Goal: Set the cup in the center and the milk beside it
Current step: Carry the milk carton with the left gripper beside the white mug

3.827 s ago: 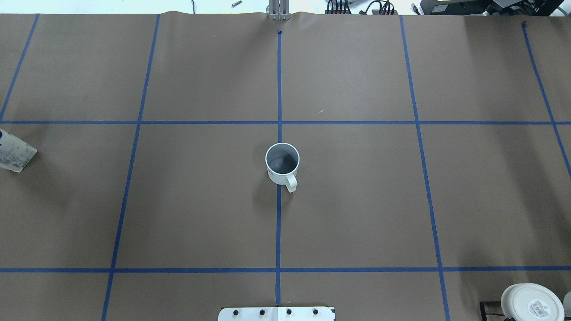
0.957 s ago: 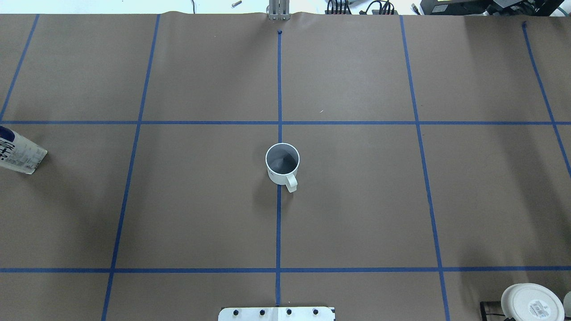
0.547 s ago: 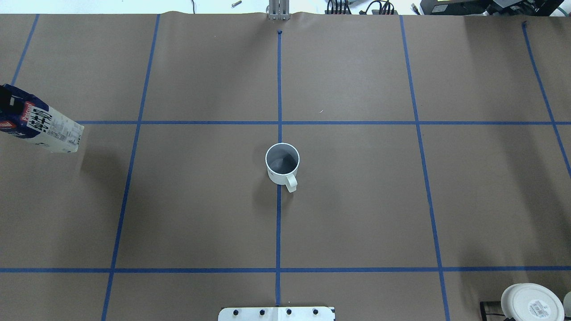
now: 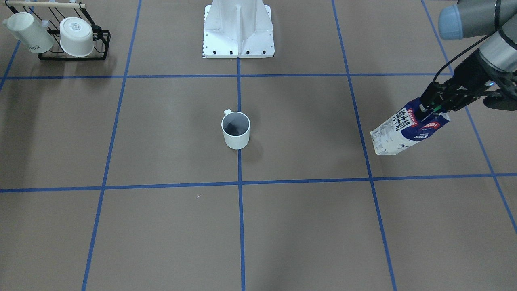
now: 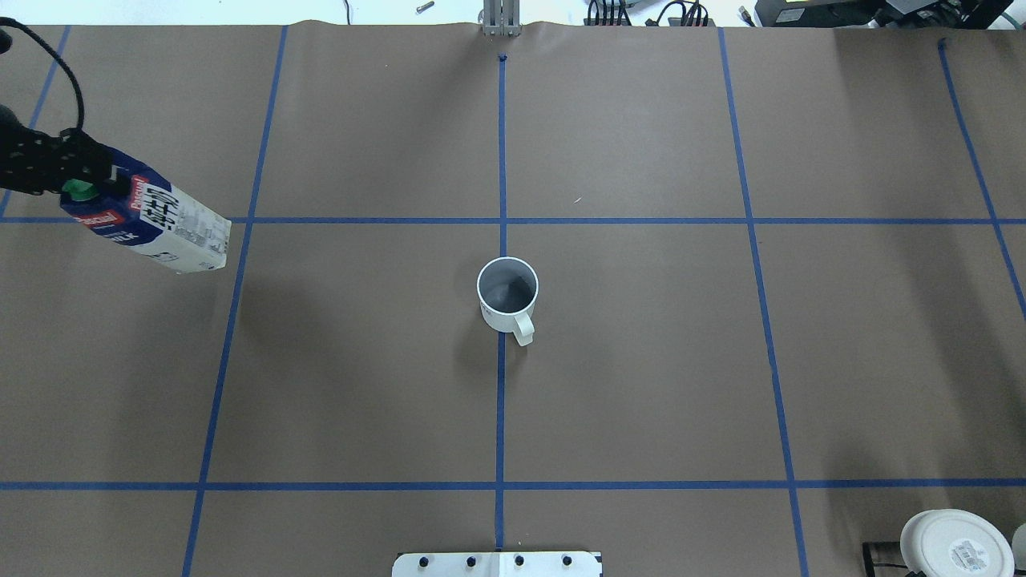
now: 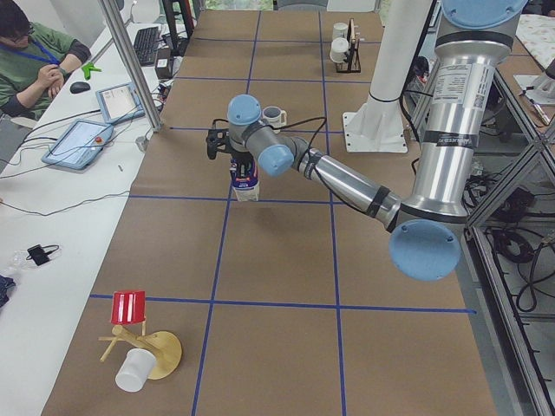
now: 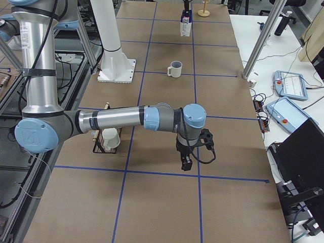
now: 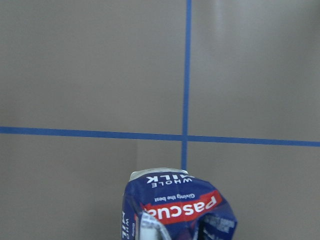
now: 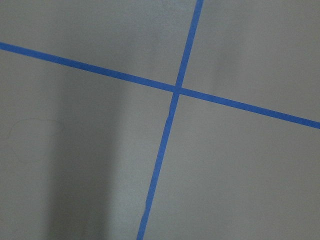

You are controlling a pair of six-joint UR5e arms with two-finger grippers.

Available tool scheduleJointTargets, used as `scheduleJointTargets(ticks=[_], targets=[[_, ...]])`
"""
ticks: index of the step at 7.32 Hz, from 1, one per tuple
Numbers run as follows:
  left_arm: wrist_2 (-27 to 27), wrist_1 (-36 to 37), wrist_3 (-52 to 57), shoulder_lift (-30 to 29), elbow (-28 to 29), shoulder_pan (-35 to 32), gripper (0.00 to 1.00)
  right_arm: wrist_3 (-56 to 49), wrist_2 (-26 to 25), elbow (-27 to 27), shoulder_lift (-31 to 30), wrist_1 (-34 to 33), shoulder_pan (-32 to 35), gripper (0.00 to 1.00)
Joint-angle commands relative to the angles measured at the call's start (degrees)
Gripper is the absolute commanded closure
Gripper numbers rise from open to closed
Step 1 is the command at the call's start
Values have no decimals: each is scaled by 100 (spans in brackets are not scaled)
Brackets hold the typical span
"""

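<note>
Brown table (image 5: 641, 361), blue tape grid (image 5: 500, 401), white bench (image 6: 61, 286)

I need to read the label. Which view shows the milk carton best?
Overhead exterior: the milk carton shows its green cap, red label and lettered side, gripped by the left end effector. Front-facing is similar; left wrist crops it; side views show it small.
</note>
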Motion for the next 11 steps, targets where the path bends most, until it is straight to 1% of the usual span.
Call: scheduleJointTargets(ticks=[1,2,3,4,5,6,8,9,11], targets=[[872,1185,-1145,-1069,-338,1043,100,0,-9,-9,-2,0,-6,0],[1485,2422,-1331,-1928,-488,1578,100,0,0,-26,7,0,-6,0],[2048,3139,-1551,-2555,-463,2114,100,0,0,-53,-2,0,-6,0],[2367,3207,-1640,-2822,-341,2398,100,-9,0,-62,7,0,-6,0],[2692,3208,-1632,-3103,-79,2653,100,0,0,-53,7,0,-6,0],[3000,3199,-1562,-3210,89,2882,100,0,0,-53,7,0,-6,0],[3056,3172,-1430,-3308,99,3006,100,0,0,-53,7,0,-6,0],[3056,3146,-1430,-3351,204,3068,100,0,0,-53,7,0,-6,0],[3047,2831,-1421,-3369,493,3077,100,0,0,-53,7,0,3,0]])
